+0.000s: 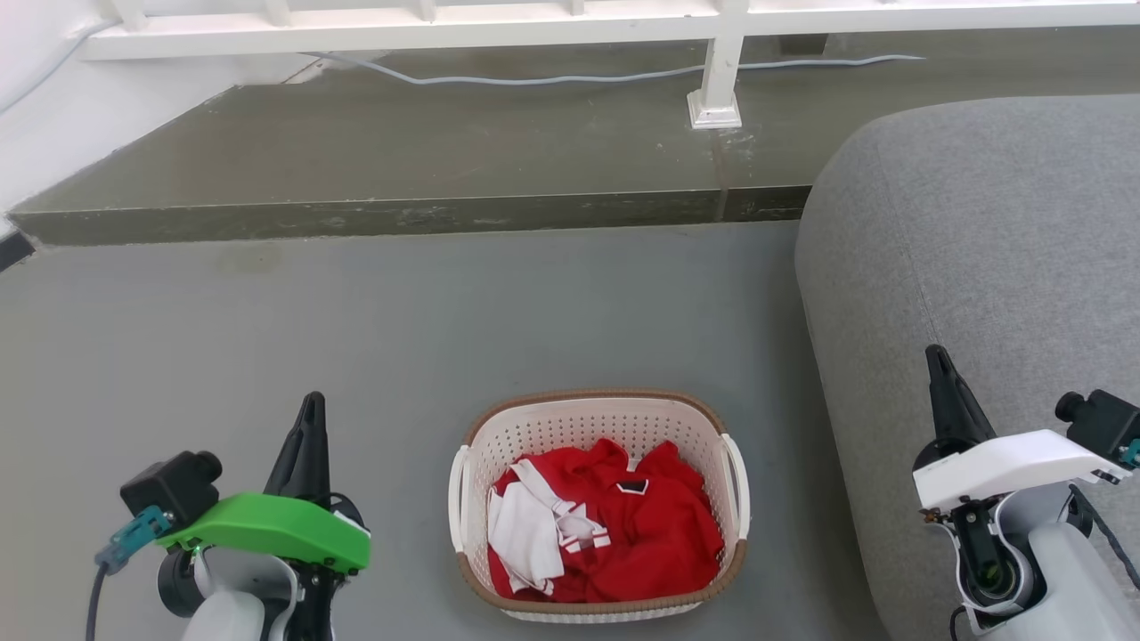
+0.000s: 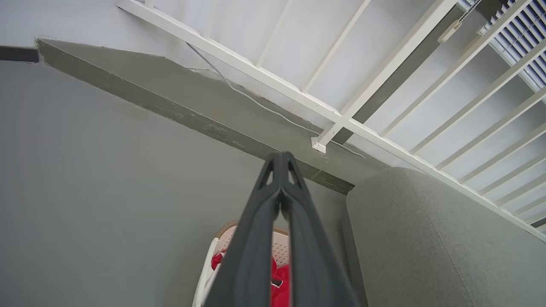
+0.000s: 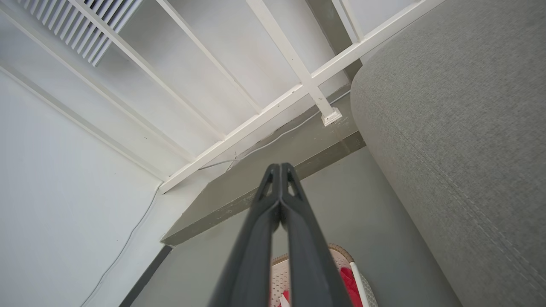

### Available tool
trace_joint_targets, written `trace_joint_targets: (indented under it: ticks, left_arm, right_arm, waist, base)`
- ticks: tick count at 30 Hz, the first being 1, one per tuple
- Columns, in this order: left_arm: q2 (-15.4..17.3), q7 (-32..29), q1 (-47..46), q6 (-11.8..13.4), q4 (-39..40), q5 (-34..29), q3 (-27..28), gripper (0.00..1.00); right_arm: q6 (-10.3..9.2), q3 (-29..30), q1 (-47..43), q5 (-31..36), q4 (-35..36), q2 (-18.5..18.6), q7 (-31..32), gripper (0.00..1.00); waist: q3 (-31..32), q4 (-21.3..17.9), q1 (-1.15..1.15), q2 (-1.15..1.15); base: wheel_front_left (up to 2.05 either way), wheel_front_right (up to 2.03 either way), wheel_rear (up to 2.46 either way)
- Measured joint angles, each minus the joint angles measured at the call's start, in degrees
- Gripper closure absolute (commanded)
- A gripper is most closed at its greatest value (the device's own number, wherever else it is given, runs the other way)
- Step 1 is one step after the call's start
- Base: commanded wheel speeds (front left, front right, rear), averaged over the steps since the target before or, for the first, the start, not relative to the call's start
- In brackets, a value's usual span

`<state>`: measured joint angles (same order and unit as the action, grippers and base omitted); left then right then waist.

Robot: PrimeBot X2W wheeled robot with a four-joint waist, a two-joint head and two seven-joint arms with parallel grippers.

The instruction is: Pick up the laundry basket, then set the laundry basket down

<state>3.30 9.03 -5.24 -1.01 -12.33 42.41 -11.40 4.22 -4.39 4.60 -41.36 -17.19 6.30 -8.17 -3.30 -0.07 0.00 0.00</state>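
As it sits, cream laundry basket, brown-rimmed

Laundry basket left of sofa

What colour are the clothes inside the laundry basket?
The clothes in the laundry basket are red with some white. The head view shows them best.

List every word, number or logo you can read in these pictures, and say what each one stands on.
No text can be read in any view.
Small dark patch on the red shirt in the laundry basket: too small to tell whether it bears any letters.
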Motion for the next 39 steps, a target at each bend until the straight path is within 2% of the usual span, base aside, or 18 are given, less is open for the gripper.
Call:
trace_joint_targets:
  ticks: [39]
  left_arm:
    - [0.0, -7.3, 0.0, -3.1, -1.9, 27.1, 7.3, 1.0]
  right_arm:
    - [1.32, 6.5, 0.0, -26.5, 0.2, -2.1, 7.8, 1.0]
  waist:
    - [1.7, 0.0, 0.0, 0.0]
  base:
    - [0.0, 0.0, 0.0]
